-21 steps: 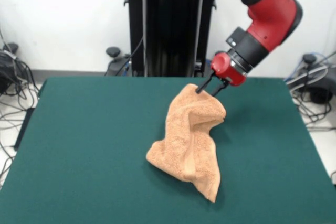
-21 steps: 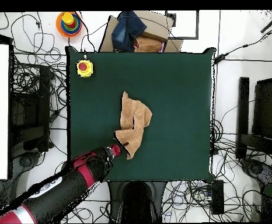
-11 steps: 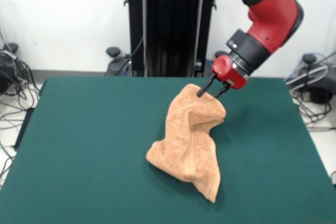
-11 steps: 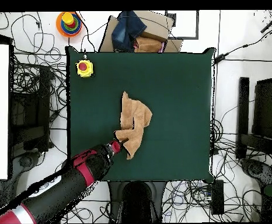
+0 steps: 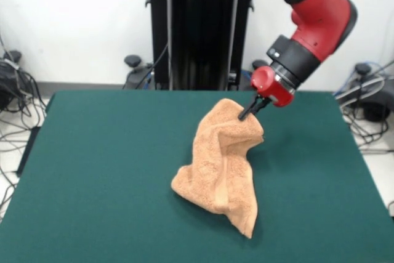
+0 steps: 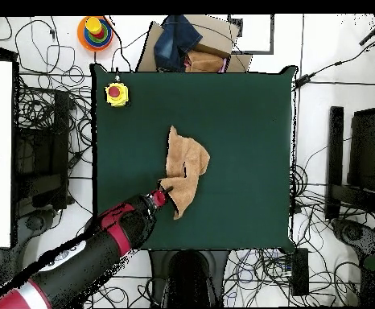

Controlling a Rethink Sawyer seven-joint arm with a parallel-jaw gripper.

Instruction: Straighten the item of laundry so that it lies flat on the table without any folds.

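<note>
The item of laundry (image 5: 223, 161) is an orange-tan terry towel, crumpled and bunched into a heap near the middle of the green table (image 5: 98, 170). Its far upper corner stands raised. My gripper (image 5: 249, 113) comes in from the upper right and is shut on that raised corner, fingers pinched together in the cloth. From above, the towel (image 6: 184, 169) is a narrow folded strip on the table (image 6: 247, 121). The gripper (image 6: 166, 194) is at the end of the strip nearest the robot's base.
A yellow box with a red button (image 6: 116, 93) sits on the table's corner. Off the table are a stacked-ring toy (image 6: 94, 30), a cardboard box with blue cloth (image 6: 192, 44), and many cables. The black pedestal (image 5: 200, 29) stands behind the table.
The gripper's fingers were spread at the towel's raised corner. They have closed on it, and the gripper has shifted slightly.
</note>
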